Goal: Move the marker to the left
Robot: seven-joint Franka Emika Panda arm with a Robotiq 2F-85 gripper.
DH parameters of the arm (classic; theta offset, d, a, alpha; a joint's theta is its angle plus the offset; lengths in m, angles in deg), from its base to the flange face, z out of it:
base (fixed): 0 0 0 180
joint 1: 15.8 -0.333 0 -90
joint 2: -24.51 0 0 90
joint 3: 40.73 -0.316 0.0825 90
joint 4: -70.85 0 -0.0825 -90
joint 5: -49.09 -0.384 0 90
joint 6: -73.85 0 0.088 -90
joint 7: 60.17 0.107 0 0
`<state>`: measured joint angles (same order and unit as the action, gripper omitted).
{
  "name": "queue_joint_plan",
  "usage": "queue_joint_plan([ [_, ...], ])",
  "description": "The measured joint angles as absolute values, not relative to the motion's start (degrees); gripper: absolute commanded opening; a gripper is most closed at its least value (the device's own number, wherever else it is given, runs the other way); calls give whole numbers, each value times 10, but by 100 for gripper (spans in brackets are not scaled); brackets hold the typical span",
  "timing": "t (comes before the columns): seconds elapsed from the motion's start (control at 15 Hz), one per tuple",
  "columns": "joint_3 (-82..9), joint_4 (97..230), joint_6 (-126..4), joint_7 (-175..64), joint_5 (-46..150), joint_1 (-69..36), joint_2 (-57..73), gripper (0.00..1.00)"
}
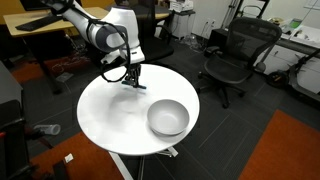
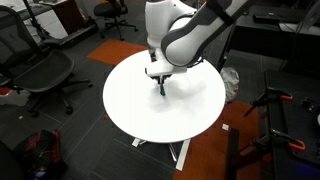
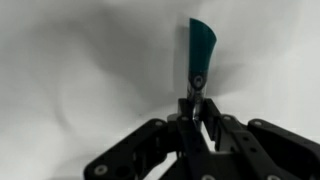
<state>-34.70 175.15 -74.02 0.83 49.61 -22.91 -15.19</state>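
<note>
Wrist view showed my gripper point(image 3: 196, 106) clamped on the middle of the marker point(image 3: 201, 45). The teal part stuck out to one side of the fingertips, its long axis crosswise to the hand. In both exterior views the hand hung low over the white table point(image 1: 105, 112) with the marker held about level in its fingers; I could not tell whether its tip touched the top. A white bowl point(image 1: 168, 118) sat well apart from the hand. I judged that the leftward carry would lead away from it.
</note>
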Motion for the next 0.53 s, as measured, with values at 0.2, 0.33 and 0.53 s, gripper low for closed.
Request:
queue_joint_plan([
  [0.2, -356, 1739, -742, -60, 497, -231, -126, 5],
  [0.33, -368, 1734, -742, -111, 497, -231, -107, 5],
  [0.53, -390, 1727, -742, -177, 497, -235, -86, 5],
])
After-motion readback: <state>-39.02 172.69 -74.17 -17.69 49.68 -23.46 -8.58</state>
